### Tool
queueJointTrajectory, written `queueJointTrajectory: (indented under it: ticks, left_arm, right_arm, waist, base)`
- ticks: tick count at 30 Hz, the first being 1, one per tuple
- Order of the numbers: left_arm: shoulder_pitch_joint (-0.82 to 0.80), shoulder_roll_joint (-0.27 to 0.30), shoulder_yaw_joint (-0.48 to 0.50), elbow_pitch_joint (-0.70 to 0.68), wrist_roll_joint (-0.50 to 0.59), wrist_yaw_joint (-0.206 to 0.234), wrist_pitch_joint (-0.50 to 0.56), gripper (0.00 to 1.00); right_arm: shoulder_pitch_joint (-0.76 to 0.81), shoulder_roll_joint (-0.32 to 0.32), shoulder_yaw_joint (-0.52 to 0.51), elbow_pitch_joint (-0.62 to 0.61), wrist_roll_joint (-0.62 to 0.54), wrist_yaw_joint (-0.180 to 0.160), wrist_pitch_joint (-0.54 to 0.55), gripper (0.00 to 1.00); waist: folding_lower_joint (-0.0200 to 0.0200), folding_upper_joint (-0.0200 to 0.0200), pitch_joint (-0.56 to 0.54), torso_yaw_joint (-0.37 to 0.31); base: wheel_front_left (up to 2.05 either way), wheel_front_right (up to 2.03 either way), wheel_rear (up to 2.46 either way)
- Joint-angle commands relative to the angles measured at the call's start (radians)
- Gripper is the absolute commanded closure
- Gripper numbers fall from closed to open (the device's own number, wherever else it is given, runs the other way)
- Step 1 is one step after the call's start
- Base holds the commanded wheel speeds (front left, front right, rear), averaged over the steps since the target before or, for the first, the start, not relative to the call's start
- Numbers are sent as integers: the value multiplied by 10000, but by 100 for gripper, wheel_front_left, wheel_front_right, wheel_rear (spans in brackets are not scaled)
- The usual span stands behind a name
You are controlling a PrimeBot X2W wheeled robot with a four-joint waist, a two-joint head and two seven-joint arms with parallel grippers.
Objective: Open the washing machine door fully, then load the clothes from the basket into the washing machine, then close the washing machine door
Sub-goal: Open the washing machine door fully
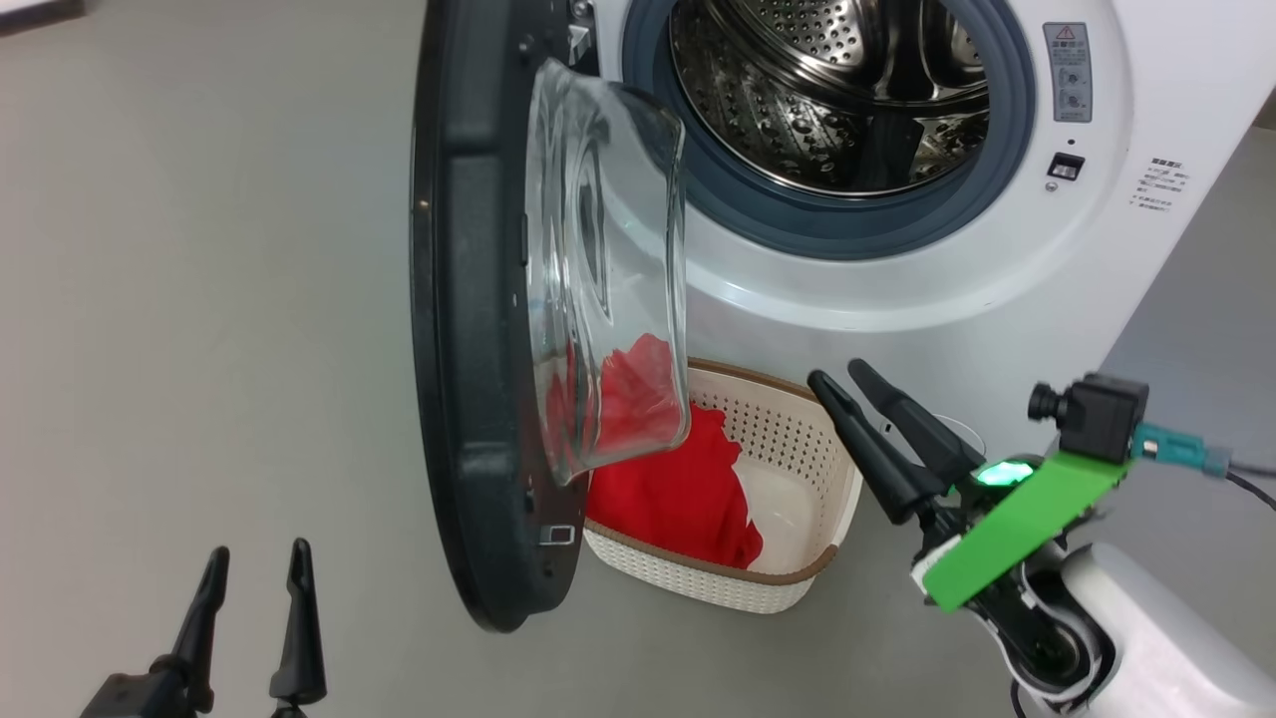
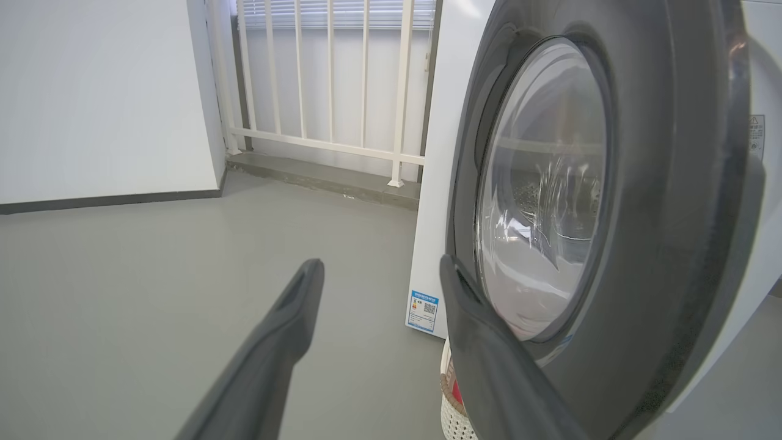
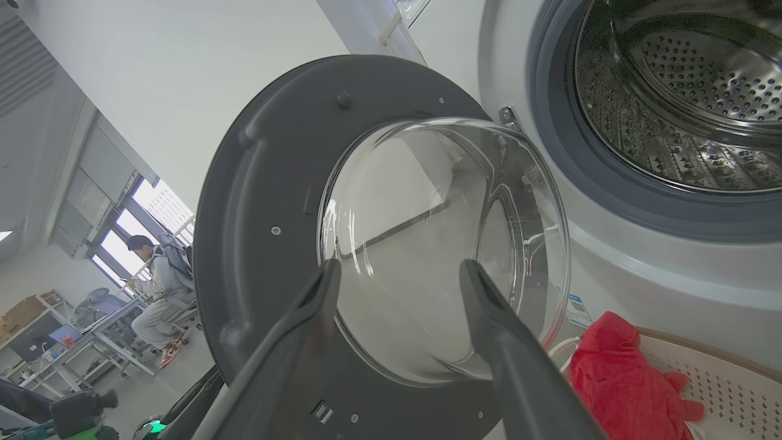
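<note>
Dark 2-fingered left gripper (image 1: 258, 550) hangs spread and empty outside the glossy black-rimmed round washing machine door (image 1: 469, 349); right gripper (image 1: 837, 373) likewise, on its glass-bowl side. Door swung well out — red fabric clothes (image 1: 678, 489) lie in the cream perforated basket (image 1: 797, 424) beneath it, loading and closing undone

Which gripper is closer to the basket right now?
Right. The right gripper is open, with its fingers right by the basket's right-hand rim. The left gripper, also open, is low on the far side of the washing machine door from the basket.
</note>
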Motion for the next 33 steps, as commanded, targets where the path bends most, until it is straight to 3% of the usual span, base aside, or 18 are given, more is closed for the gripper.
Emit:
queueJointTrajectory:
  ticks: [1,8,17,25,33]
  left_arm:
    - [-153,190,355,-301,102,-72,-80,0]
    - [-107,190,433,-324,98,-83,-80,0]
    - [-185,190,460,-390,101,-105,-80,0]
    - [-257,180,490,-394,118,-110,-80,0]
    - [-298,162,534,-367,103,-98,-80,0]
  right_arm:
    - [117,-124,202,-158,-255,16,-382,0]
    - [439,-214,-23,370,-1927,16,-1403,0]
    - [1727,751,-2015,-31,-4731,16,-1429,0]
    - [2226,1075,-2507,176,-5936,16,-1430,0]
    - [2235,1146,-2581,287,-6339,16,-1431,0]
  waist:
    - [0,-1,-9,-34]
    - [0,-1,-21,-150]
    - [0,-1,124,-201]
    - [0,-1,223,-242]
    - [0,-1,281,-307]
  base:
    - [0,0,0]
    - [0,0,0]
    - [0,0,0]
    - [0,0,0]
    - [0,0,0]
